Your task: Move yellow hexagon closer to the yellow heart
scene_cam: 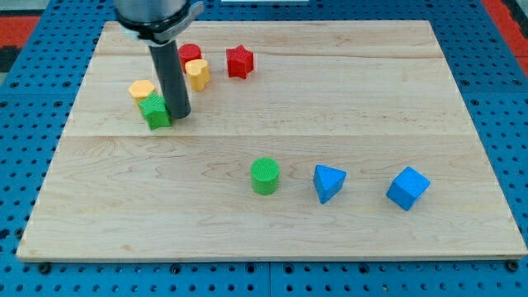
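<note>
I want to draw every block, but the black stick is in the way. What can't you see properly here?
- Red block, camera view: partly behind the yellow heart, shape clear.
- Yellow heart: its left edge is clear of the rod.
- Green block: its right side is covered where my tip sits.
- Arm above the rod: cut off by the view's top.

Yellow hexagon (142, 90) lies flat near the board's upper left, with yellow heart (197, 73) near it, up-right, apart.
</note>
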Robot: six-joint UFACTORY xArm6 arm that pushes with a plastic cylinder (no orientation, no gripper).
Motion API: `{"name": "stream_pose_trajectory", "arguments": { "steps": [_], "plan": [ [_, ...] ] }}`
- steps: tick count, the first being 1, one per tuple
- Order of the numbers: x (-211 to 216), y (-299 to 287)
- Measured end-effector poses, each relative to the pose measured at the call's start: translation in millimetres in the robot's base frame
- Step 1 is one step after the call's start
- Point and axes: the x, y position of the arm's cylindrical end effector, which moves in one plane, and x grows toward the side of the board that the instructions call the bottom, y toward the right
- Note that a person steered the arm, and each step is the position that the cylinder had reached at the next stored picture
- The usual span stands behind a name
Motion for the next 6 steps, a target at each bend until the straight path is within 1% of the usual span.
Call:
{"name": "stream_pose_trajectory", "arguments": {
  "steps": [1, 2, 3, 4, 5, 6],
  "plan": [
    [-12.8, 11.1],
    [-31.3, -1.5],
    [-31.5, -56.8],
    [-34.0, -63.8],
    [12.1, -54.0],
    [57.8, 16.5]
  ]
}}
